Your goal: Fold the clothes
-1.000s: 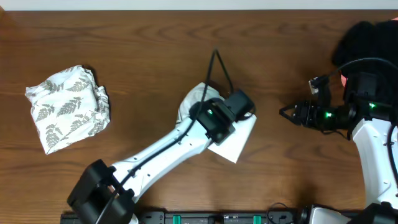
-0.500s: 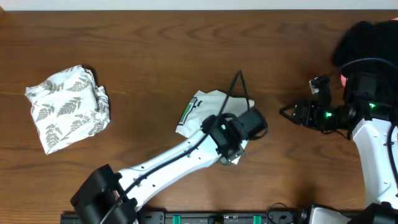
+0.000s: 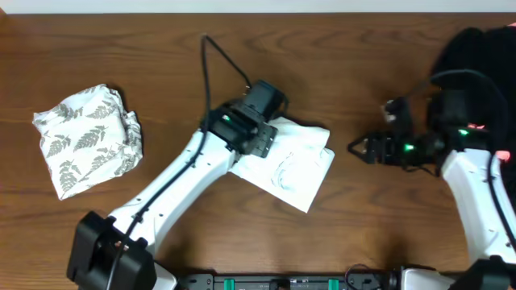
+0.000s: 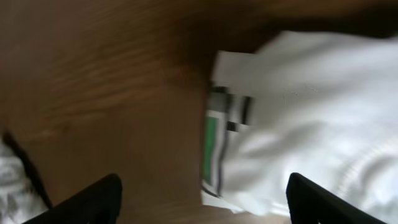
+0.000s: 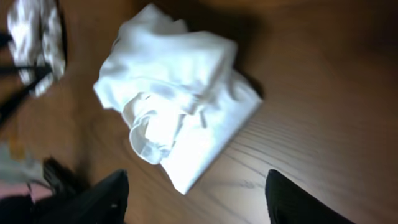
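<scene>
The white T-shirt of the clothes lies folded in a rough rectangle at the table's middle, its collar on top. The small green print shows at its left edge in the left wrist view. My left gripper hovers over the shirt's upper left corner, open, with nothing between its fingers. My right gripper is open to the right of the shirt and apart from it. In the right wrist view the shirt lies ahead of the empty right gripper.
A bundled leaf-print garment sits at the far left. A black garment is heaped at the back right, behind my right arm, with a bit of pink cloth beside it. Bare brown table lies in front.
My left gripper has opened, let go of the white shirt and swung up and to the left. The shirt now lies folded in a rough rectangle. My right gripper has opened wider and shifted slightly left.
</scene>
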You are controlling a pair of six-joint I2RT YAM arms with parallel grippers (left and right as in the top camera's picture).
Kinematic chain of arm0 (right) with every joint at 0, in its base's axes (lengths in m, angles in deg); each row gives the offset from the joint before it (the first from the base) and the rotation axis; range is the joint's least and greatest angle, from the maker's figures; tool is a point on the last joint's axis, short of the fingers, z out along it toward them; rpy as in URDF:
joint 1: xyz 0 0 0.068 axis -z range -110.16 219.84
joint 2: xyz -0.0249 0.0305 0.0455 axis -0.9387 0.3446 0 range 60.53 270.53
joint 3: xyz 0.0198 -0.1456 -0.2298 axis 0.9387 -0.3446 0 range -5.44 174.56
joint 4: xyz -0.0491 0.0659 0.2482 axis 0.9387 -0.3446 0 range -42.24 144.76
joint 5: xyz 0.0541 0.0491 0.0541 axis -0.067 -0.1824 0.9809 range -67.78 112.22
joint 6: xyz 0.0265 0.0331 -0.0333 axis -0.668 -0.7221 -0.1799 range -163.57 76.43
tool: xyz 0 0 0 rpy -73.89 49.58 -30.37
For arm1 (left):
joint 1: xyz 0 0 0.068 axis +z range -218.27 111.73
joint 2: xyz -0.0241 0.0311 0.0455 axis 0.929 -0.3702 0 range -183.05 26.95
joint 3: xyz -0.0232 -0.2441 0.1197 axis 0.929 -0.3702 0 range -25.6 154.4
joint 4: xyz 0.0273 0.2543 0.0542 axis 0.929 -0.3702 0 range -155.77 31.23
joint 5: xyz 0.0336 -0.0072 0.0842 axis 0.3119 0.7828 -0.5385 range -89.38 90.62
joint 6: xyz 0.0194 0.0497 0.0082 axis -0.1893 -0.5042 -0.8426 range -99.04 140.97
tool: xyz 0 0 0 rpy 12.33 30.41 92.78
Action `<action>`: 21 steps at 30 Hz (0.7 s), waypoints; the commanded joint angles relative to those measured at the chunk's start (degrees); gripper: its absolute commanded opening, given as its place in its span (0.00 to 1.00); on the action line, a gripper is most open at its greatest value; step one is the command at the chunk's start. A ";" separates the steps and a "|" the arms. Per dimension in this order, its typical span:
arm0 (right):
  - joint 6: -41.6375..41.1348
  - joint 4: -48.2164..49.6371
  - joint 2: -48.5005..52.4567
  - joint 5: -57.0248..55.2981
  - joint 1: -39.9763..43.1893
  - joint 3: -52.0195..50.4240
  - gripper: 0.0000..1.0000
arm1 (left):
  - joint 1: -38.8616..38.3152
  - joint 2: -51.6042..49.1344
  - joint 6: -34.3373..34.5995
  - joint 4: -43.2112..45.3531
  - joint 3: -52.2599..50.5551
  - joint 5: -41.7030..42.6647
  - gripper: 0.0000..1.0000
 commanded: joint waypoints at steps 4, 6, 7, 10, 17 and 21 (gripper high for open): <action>-4.46 5.11 8.41 0.07 -9.79 0.04 0.69 | 7.32 -0.13 6.45 0.61 0.98 2.36 0.87; -5.62 6.71 11.41 1.20 -12.41 0.04 0.67 | 9.14 -1.16 6.40 1.14 0.96 5.07 0.87; -5.62 7.54 12.81 2.05 -13.60 0.04 0.67 | 9.77 -1.77 6.32 1.40 0.94 6.10 0.87; -7.06 9.99 16.26 3.72 -16.59 0.04 0.66 | 10.88 -3.82 5.95 2.34 0.92 8.83 0.88; -9.75 12.79 19.19 4.04 -21.27 0.04 0.65 | 10.95 -8.94 4.94 2.78 0.90 9.66 0.88; -12.13 13.14 19.19 4.07 -22.43 0.04 0.65 | 10.93 -10.03 4.94 2.69 0.90 9.68 0.88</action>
